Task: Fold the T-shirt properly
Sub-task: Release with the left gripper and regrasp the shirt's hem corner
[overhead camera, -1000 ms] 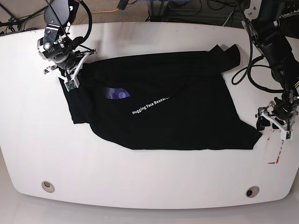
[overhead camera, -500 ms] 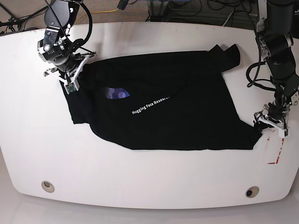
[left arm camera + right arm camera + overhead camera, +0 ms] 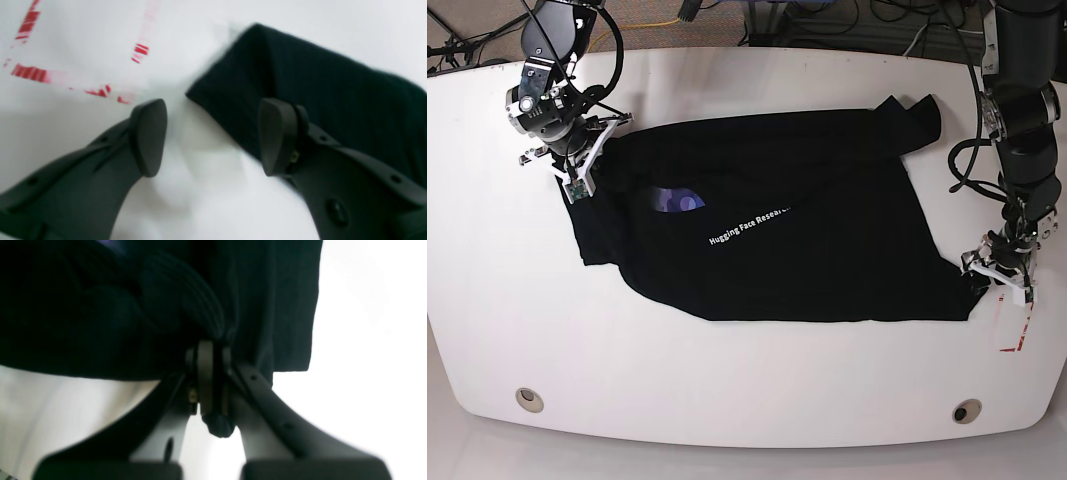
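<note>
Base view: white bench with rounded corners fills nearly the whole frame. Surface glossy, carries soft reflections. Beyond its far edge, a strip of floor with loose cables, one of them yellow.

The T-shirt, black, lies flat across the middle of the bench, reaching from near the far-left corner toward the right edge. White lettering runs diagonally over it; a small purple-blue patch shows in a fold left of centre. One sleeve is bunched at the far side, toward the far-right corner. The near hem is roughly parallel to the near edge.

Two round ports are set in the bench close to the near edge: one by the near-left corner, one by the near-right corner.

Red tape marks sit near the right edge, just beyond the shirt's near-right corner.

Right tool, toward the far-left corner: the right wrist view shows its jaws pressed together with a ridge of black cloth pinched between them.

Left tool, by the right edge: jaws apart. One fingertip is over bare bench, the other over the shirt's corner, so the cloth edge lies between them. Red marks lie just beside. The left wrist view is somewhat blurred.
</note>
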`<control>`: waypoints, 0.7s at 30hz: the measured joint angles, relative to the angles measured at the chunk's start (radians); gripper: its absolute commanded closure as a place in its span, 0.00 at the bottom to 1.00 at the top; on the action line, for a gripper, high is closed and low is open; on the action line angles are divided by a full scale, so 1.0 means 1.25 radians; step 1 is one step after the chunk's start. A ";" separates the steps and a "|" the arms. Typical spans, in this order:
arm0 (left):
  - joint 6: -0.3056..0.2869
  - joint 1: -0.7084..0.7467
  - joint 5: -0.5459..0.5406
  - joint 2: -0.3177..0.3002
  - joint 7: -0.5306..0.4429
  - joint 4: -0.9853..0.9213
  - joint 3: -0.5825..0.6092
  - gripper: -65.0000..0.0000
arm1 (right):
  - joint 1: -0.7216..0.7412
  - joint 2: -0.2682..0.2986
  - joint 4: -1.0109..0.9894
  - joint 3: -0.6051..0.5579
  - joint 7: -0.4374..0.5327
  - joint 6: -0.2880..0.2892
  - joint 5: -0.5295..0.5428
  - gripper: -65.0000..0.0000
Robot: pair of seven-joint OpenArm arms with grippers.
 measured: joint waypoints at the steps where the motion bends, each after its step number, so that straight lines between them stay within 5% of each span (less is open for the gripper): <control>1: 0.000 -0.004 0.003 0.004 0.005 -0.001 0.000 0.37 | 0.000 0.000 0.000 0.000 0.000 0.000 0.000 1.00; 12: -0.004 -0.009 0.002 0.040 -0.007 0.000 -0.001 0.42 | -0.002 0.000 0.000 0.000 0.000 0.000 0.000 1.00; 18: -0.005 -0.008 -0.004 0.046 0.002 -0.001 -0.002 0.92 | -0.006 0.000 0.000 0.000 0.000 0.000 0.000 1.00; 21: -0.005 -0.006 0.000 0.046 0.007 -0.001 -0.002 1.00 | -0.007 0.000 0.000 0.000 0.000 0.000 0.000 1.00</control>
